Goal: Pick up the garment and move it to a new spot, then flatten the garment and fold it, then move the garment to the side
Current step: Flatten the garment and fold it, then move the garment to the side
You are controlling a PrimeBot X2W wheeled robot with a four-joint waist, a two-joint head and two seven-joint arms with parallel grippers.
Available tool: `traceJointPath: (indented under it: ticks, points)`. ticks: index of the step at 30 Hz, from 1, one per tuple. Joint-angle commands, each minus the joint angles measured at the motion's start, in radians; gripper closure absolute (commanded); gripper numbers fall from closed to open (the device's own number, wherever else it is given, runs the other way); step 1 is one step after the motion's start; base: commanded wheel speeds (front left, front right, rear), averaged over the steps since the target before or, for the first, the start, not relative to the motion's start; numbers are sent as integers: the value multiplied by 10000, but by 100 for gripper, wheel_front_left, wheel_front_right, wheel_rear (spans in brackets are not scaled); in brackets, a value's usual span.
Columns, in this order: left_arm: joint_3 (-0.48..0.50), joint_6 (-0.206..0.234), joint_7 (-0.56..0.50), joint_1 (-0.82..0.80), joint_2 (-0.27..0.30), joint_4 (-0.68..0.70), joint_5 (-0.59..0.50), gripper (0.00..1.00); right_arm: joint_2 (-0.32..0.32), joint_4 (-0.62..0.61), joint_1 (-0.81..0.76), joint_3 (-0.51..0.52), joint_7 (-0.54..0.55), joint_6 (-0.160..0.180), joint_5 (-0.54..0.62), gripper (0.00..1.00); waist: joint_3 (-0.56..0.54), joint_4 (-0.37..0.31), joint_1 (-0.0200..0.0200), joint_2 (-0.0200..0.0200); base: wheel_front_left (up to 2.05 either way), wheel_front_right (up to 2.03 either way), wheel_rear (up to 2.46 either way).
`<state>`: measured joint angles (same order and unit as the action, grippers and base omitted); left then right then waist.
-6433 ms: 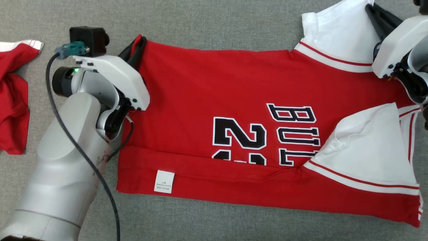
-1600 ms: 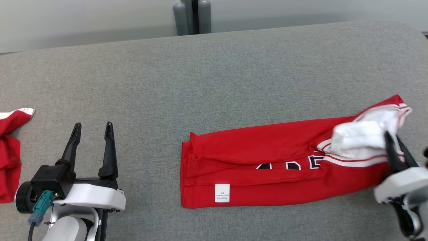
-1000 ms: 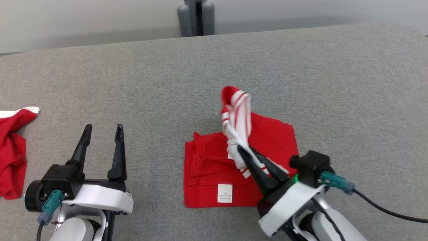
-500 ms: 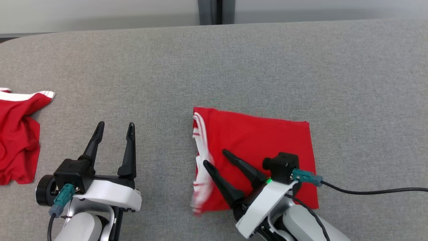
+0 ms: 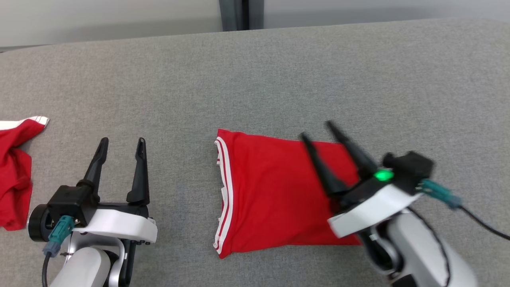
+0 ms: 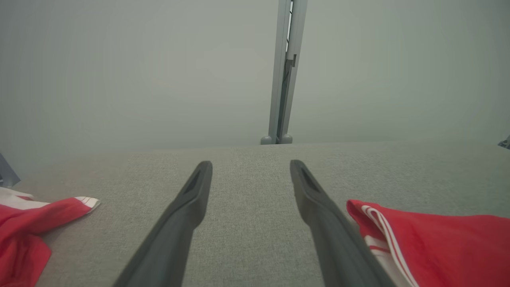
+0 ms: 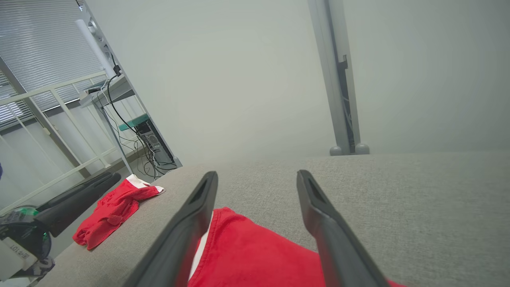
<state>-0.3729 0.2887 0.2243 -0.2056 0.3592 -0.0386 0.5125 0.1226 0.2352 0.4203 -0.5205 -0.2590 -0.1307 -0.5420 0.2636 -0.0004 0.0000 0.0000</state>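
Note:
The garment [image 5: 271,191] is a red jersey with white striped trim, folded into a compact rectangle at the middle of the grey table [image 5: 255,79]. Its striped edge faces left. My right gripper [image 5: 317,130] hovers open over the fold's right part, fingers pointing up and left, nothing between them. In the right wrist view the red cloth [image 7: 247,259] lies below the open right gripper [image 7: 255,175]. My left gripper [image 5: 121,141] rests open to the left of the garment, apart from it. The left wrist view has the open left gripper [image 6: 251,164] and the folded edge [image 6: 430,247] at lower right.
A second crumpled red garment [image 5: 14,171] lies at the table's left edge, also in the left wrist view [image 6: 28,227] and the right wrist view [image 7: 109,213]. A grey post [image 5: 235,14] stands behind the table's far edge, before a pale wall.
My right gripper has let go of the striped end, which now lies flat on the fold, and has lifted and moved right. The head camera shifted slightly. The left gripper has opened, lifted and moved aside.

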Motion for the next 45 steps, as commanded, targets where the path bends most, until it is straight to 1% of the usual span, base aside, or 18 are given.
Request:
traceJointPath:
  ticks: [1, 4, 8, 12, 16, 23, 28, 36, 38, 45]
  points:
    - [61, 52, 63, -22, 36, 36, 52, 0, 90, -107, -140, 204, -70, -1, 152, 0, -48, -50, 0, 0, 0, 0, 0]
    - [159, 90, 110, 88, 85, 68, 80, 0, 404, -441, -603, 1545, -42, -1, 904, 0, -132, -122, 0, 0, 0, 0, 0]
    - [182, 102, 131, 135, 131, 97, 88, 0, 757, -826, -1229, 3050, 349, -1, 1794, 0, -271, -140, 0, 0, 0, 0, 0]
    - [176, 124, 121, 333, 141, 56, 136, 0, 948, -1182, -1936, 4080, 843, -1, 2338, 0, -434, -163, 0, 0, 0, 0, 0]
    - [162, 158, 106, 488, 169, -3, 184, 0, 886, -1463, -2587, 4701, 1305, -1, 2564, 0, -620, -185, 0, 0, 0, 0, 0]
    - [104, 286, -6, 911, 279, 18, 227, 0, 680, -1821, -3263, 5022, 1793, -1, 2738, 0, -811, -165, 0, 0, 0, 0, 0]
    - [47, 332, -68, 938, 291, 115, 205, 0, 583, -1988, -3350, 5079, 1980, -1, 2813, 0, -857, -126, 0, 0, 0, 0, 0]
    - [-76, 327, -140, 840, 302, 187, 144, 0, 709, -2017, -3215, 4926, 2212, -1, 2776, 0, -882, -27, 0, 0, 0, 0, 0]
    - [-114, 308, -160, 772, 301, 197, 116, 0, 818, -1920, -3122, 4750, 2419, -1, 2723, 0, -840, 54, 0, 0, 0, 0, 0]
    - [-199, 307, -133, 715, 190, 160, 165, 0, 1190, -1194, -2934, 3393, 3283, -1, 2442, 0, -517, 517, 0, 0, 0, 0, 0]
